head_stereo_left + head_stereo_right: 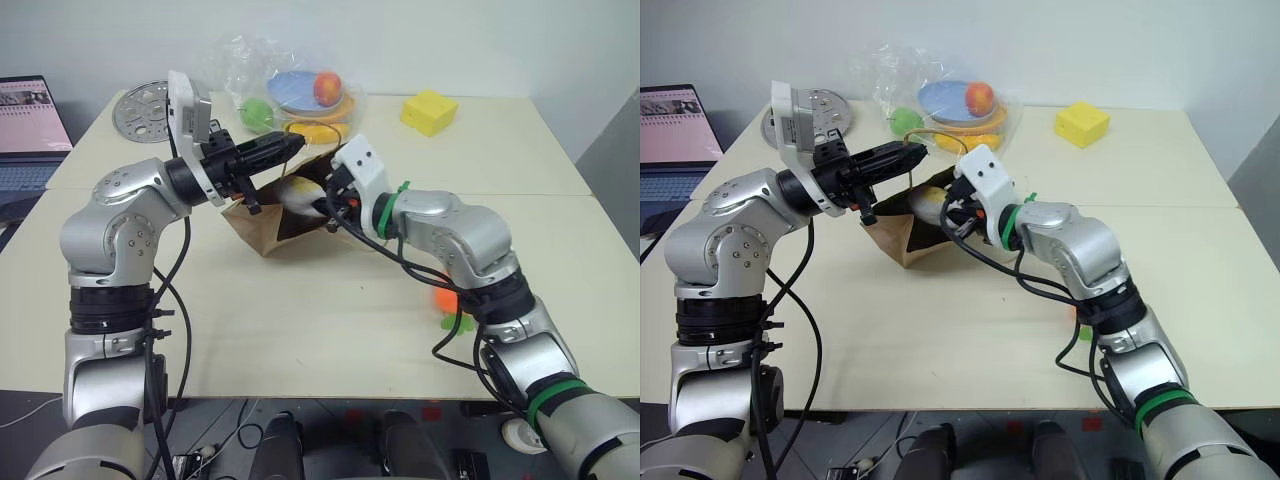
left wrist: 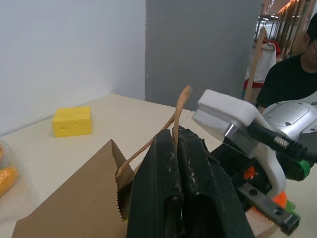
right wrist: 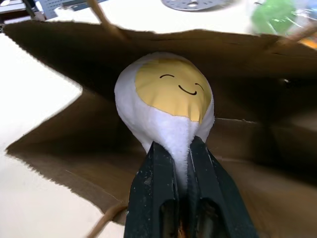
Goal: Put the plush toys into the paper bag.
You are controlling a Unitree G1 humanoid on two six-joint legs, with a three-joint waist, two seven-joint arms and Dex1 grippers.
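Note:
The brown paper bag [image 1: 258,228] lies on its side at the table's middle, its mouth toward me. My left gripper [image 2: 177,133] is shut on the bag's twine handle [image 2: 174,119] and holds the upper edge up. My right gripper [image 3: 181,146] is shut on the white egg plush toy [image 3: 168,99], whose yellow face sits inside the bag's mouth. In the left eye view the egg [image 1: 298,194] shows at the opening. The orange carrot plush toy [image 1: 446,299] lies on the table at the right, partly hidden behind my right arm.
At the back stand a clear plastic bag with fruit and a blue plate [image 1: 298,90], a yellow cheese-like block [image 1: 429,111] and a metal disc [image 1: 140,106]. A laptop [image 1: 30,135] sits far left. A person in black [image 2: 287,74] stands beyond the table.

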